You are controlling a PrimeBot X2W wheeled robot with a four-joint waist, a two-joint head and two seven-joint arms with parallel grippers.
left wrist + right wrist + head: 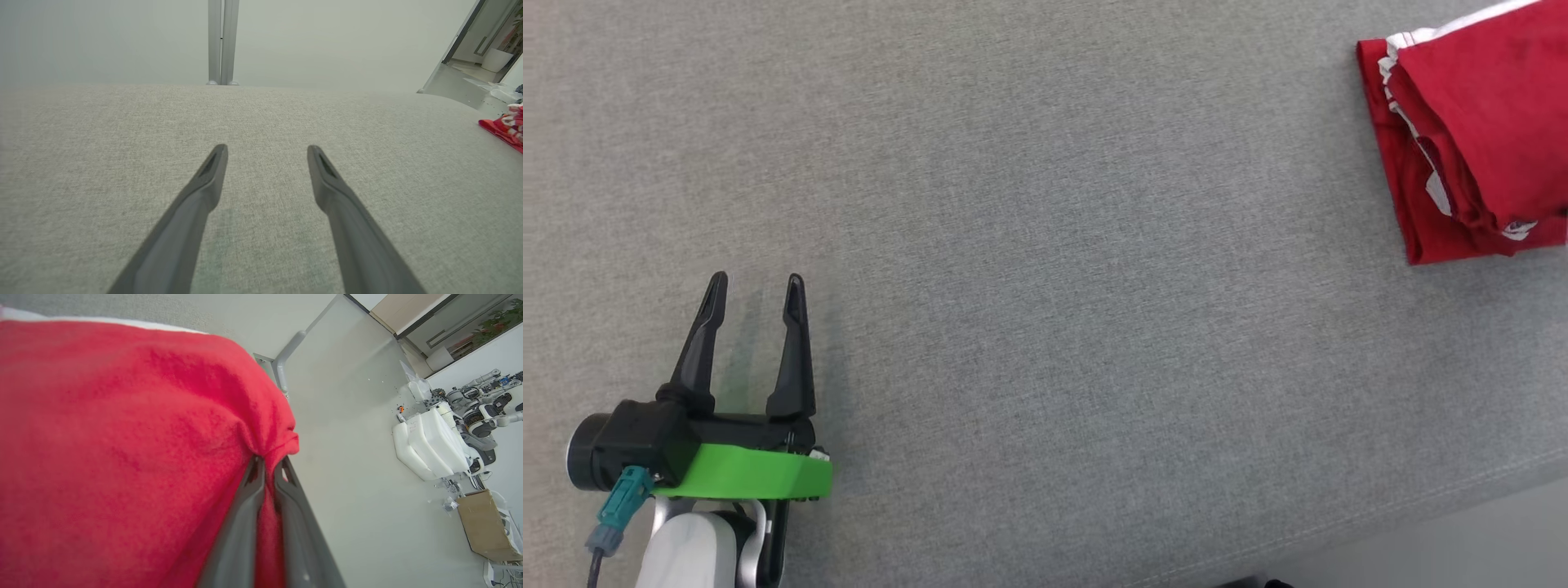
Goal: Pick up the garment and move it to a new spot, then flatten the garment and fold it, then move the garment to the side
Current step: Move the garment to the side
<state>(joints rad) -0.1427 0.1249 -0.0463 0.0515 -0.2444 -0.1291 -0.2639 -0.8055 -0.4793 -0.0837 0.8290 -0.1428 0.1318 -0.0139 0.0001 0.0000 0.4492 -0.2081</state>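
Grey woven fabric covers the counter; a strip of pale floor shows past its near edge. We note the left hand at the lower left of the head view, its fingers spread wide over bare fabric with nothing between them. The red garment, white-trimmed and lying in folded layers, sits at the counter's far right, well apart from that hand. In the right wrist view the right hand is drawn narrow, pinching a bunched edge of the red cloth. A cardboard box stands on the floor beyond.
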